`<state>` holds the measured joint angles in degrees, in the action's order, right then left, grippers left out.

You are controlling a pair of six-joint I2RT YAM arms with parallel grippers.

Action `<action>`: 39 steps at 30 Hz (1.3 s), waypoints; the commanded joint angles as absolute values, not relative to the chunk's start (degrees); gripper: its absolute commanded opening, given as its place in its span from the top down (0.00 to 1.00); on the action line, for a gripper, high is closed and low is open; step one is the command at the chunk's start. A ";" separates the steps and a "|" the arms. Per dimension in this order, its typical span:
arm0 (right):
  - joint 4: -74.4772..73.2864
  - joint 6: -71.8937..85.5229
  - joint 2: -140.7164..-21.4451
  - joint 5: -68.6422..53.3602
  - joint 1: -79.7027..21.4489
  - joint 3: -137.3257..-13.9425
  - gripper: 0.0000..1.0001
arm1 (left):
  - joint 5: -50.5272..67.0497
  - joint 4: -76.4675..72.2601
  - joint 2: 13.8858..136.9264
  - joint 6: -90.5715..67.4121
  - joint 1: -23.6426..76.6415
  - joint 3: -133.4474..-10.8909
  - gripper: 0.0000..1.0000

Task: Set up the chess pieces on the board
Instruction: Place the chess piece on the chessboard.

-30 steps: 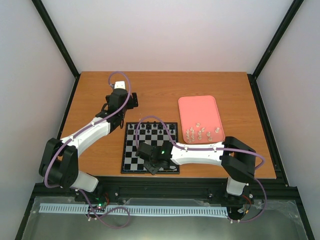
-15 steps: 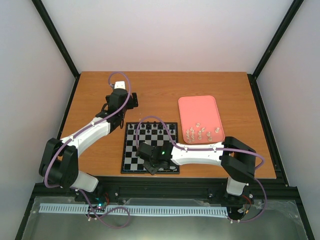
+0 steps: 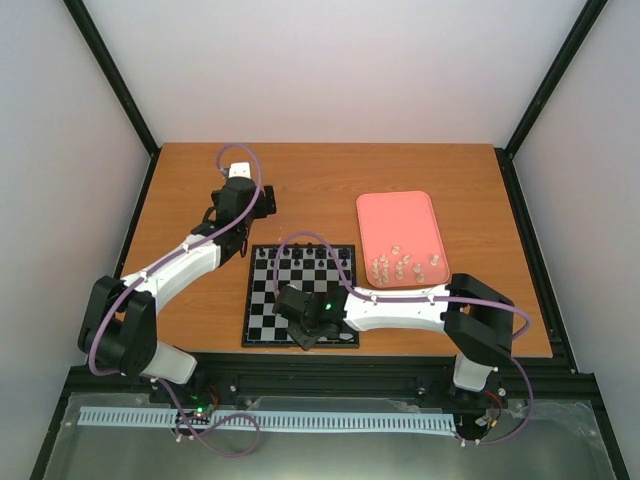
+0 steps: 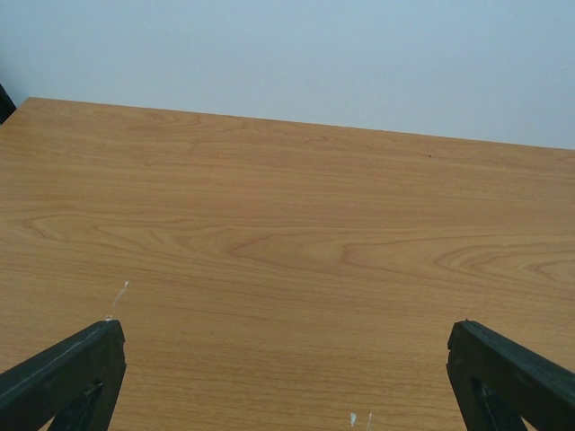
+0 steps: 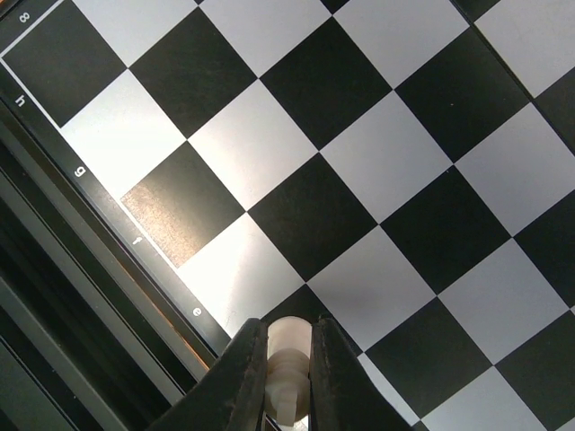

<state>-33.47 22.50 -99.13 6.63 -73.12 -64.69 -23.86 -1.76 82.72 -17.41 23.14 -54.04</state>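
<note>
Overhead: wood table point(image 3: 330, 180), white walls point(image 3: 340, 70); left claw point(image 4: 287, 375) wide; right claw point(image 5: 289, 334) pinching cream piece point(image 5: 288, 366) over board point(image 5: 386, 162).

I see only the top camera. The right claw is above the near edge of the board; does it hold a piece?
Observer: Yes, the right claw pinches one cream-white piece between its fingers.
Operator: Where exactly?
Observer: By the board border, close to the letter e.
Operator: And the left claw?
Observer: The left claw is open above the wooden table, holding nothing.
</note>
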 commanded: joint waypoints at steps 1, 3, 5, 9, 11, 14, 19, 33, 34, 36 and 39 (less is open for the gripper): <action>-33.97 23.64 -97.61 6.16 -73.90 -63.40 0.95 | -24.06 -3.78 83.14 -18.08 22.87 -54.33 0.00; -33.87 23.73 -97.59 6.07 -74.00 -63.30 0.95 | -24.08 -3.78 83.11 -18.10 22.85 -54.29 0.00; -33.75 23.60 -97.66 6.00 -74.16 -63.26 0.95 | -24.01 -3.77 82.96 -18.11 22.85 -54.34 0.00; -33.58 23.44 -97.77 6.04 -74.31 -63.28 0.92 | -24.06 -3.69 82.78 -18.10 22.88 -54.29 0.00; -33.57 23.32 -97.89 6.15 -74.35 -63.28 0.90 | -23.95 -3.67 82.66 -18.03 22.85 -54.28 0.00; -33.59 23.33 -97.65 6.28 -74.51 -63.32 0.87 | -24.10 -3.60 82.58 -18.02 22.85 -54.23 0.00; -33.58 23.34 -97.01 6.84 -74.66 -63.13 0.83 | -24.08 -3.60 82.61 -18.02 22.85 -54.30 0.00; -34.96 23.91 -96.27 11.00 -74.97 -63.13 0.77 | -23.80 -3.86 82.62 -18.11 22.85 -53.94 0.00; -35.03 23.86 -96.31 11.14 -74.97 -63.16 0.78 | -23.78 -3.87 82.66 -18.11 22.85 -53.90 0.00; -34.90 23.82 -96.33 11.29 -74.92 -63.06 0.78 | -23.85 -3.90 82.70 -18.06 22.85 -53.98 0.00; -34.89 23.66 -96.31 11.36 -75.00 -63.17 0.77 | -23.80 -3.87 82.76 -18.10 22.85 -54.03 0.00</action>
<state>-34.65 23.27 -97.84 9.52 -74.32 -63.46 -23.81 -1.78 82.76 -17.43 23.14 -54.02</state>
